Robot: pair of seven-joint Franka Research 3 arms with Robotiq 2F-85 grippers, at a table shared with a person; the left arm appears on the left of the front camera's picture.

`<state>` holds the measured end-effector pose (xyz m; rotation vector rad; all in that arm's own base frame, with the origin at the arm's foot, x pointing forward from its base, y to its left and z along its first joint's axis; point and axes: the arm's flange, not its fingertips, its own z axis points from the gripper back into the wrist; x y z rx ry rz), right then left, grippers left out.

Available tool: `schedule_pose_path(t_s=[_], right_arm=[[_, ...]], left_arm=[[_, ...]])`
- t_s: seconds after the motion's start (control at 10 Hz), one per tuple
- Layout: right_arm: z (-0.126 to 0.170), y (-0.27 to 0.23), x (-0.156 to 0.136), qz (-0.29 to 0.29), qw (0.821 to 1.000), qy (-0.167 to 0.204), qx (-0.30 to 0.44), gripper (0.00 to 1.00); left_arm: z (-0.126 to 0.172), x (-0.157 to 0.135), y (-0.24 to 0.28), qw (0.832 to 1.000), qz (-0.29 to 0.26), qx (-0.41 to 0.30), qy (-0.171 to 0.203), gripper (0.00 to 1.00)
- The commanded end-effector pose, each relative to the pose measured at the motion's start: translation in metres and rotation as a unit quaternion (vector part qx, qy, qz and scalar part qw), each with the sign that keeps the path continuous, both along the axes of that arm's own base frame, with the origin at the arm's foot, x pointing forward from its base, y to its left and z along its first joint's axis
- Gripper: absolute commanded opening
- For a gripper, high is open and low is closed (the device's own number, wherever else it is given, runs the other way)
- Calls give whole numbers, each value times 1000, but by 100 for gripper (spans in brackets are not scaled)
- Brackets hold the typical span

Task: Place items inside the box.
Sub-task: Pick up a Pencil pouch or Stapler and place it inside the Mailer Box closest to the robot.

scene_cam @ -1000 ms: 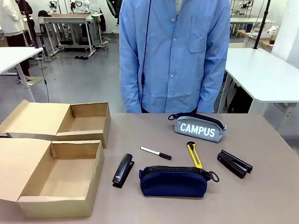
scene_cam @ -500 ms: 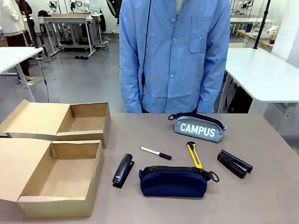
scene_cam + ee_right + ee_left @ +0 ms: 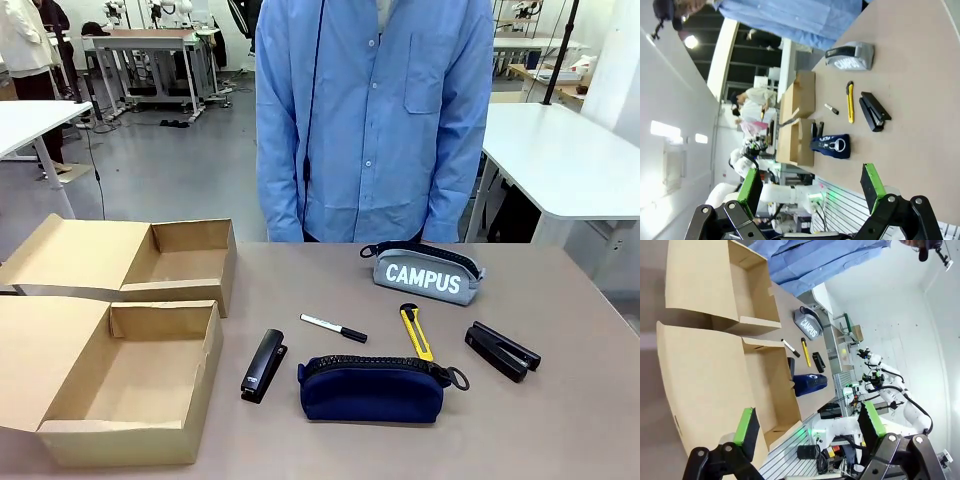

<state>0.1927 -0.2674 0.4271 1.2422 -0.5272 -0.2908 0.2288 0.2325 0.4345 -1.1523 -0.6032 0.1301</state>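
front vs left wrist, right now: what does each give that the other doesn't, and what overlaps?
Front view: the black stapler lies in full beside the near open cardboard box, and the navy fabric zip pouch shows its ring pull.
Left wrist view: the left gripper, green pads spread open. Here the box wall half hides the stapler.
Both: the near box, far cardboard box, grey "CAMPUS" pouch, white black-capped marker, yellow-black utility knife, black clip-like tool, the person's blue shirt.

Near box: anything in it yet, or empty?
Empty: the near box shows bare cardboard floor, lid flap open; the black stapler lies outside it.
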Motion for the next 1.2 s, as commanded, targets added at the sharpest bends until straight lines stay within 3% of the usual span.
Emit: schedule_pose_path(t_s=[0.0,0.1,0.3,0.5,0.6,0.7,0.8,0.9,1.0,1.1], right_arm=[[21,72,3,99,988,-77,-86,100],[30,122,1,183,964,-127,-145,100],[36,221,-16,375,867,-235,-231,100],[28,280,-33,436,798,-282,-306,100],[29,269,-30,410,812,-268,-317,100],[97,217,7,367,885,-151,-244,100],[97,217,7,367,885,-151,-244,100],[104,246,3,413,841,-191,-292,100],[102,213,9,361,872,-174,-281,100],[94,154,9,222,920,-124,-298,100]], left_arm=[[2,2,0,1000,-2,-4,-15,100],[2,2,0,1000,-2,-4,-15,100],[2,2,0,1000,-2,-4,-15,100],[2,2,0,1000,-2,-4,-15,100],[2,2,0,1000,-2,-4,-15,100],[2,2,0,1000,-2,-4,-15,100],[2,2,0,1000,-2,-4,-15,100],[2,2,0,1000,-2,-4,-15,100],[2,2,0,1000,-2,-4,-15,100],[2,2,0,1000,-2,-4,-15,100]])
